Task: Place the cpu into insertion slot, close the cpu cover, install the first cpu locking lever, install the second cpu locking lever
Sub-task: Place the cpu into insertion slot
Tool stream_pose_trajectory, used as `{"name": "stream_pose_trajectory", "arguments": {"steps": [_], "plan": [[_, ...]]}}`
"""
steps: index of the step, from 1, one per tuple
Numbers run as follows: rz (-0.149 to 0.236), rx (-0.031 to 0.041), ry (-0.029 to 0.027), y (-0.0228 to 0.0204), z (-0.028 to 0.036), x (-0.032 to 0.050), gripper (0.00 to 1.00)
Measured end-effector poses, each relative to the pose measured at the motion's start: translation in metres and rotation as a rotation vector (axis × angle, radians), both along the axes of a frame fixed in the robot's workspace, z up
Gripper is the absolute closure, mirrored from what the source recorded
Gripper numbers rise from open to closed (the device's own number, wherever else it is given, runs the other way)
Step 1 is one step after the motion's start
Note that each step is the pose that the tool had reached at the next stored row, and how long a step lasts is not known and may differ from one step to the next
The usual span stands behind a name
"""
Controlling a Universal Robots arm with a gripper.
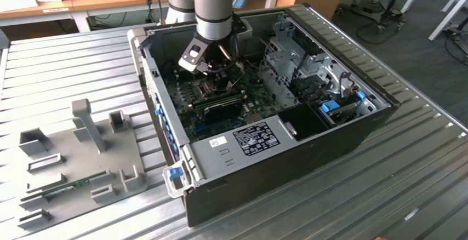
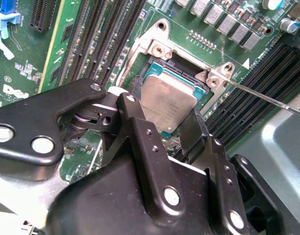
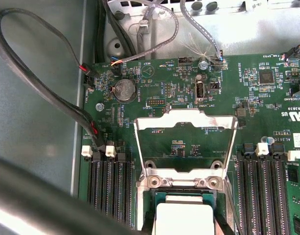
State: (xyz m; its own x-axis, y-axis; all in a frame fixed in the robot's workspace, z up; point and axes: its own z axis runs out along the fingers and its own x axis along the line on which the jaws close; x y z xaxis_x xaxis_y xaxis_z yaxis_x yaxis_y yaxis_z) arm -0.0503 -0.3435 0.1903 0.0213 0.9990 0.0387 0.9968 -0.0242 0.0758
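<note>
The small thin square cpu with a dull grey metal top [image 2: 167,100] sits over the black square socket [image 2: 172,62] on the green motherboard [image 3: 154,103], its matte lid flat and its green edge showing along two sides. The black metal tool [image 2: 159,112] pinches it: two angular, screw-studded fingers [image 2: 140,137] press against opposite edges of the chip. In the first wrist view the same cpu [image 3: 184,218] shows as a pale square just beyond the hinge of the one cpu cover [image 3: 189,117], a silvery square frame with an open window, swung fully back from the socket so the board shows through it.

One thin silver wire lever [image 2: 267,100] slants away from a socket corner. Two banks of long black memory slots [image 2: 96,44] flank the socket, one on each side. One round silver coin battery [image 3: 123,89] lies past the cover.

In the exterior view the tool [image 1: 208,70] reaches down on the grey-and-blue arm [image 1: 212,10] into the open black computer case [image 1: 292,169], toward the case's eleven o'clock corner. The case lies on a ribbed silvery metal bench [image 1: 409,169]; a grey moulded fixture plate [image 1: 73,158] sits at the case's eight o'clock.
</note>
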Motion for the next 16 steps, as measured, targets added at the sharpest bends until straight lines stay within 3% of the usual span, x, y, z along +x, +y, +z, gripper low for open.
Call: {"name": "stream_pose_trajectory", "arguments": {"steps": [5, 6, 16], "plan": [[0.000, 0.0012, -0.0010, 0.0002, -0.0005, 0.0002, 0.45], [0.000, 0.0012, -0.0010, 0.0002, -0.0006, 0.0002, 0.39], [0.000, 0.0001, -0.0001, 0.0000, 0.0022, 0.0000, 0.39]]}}
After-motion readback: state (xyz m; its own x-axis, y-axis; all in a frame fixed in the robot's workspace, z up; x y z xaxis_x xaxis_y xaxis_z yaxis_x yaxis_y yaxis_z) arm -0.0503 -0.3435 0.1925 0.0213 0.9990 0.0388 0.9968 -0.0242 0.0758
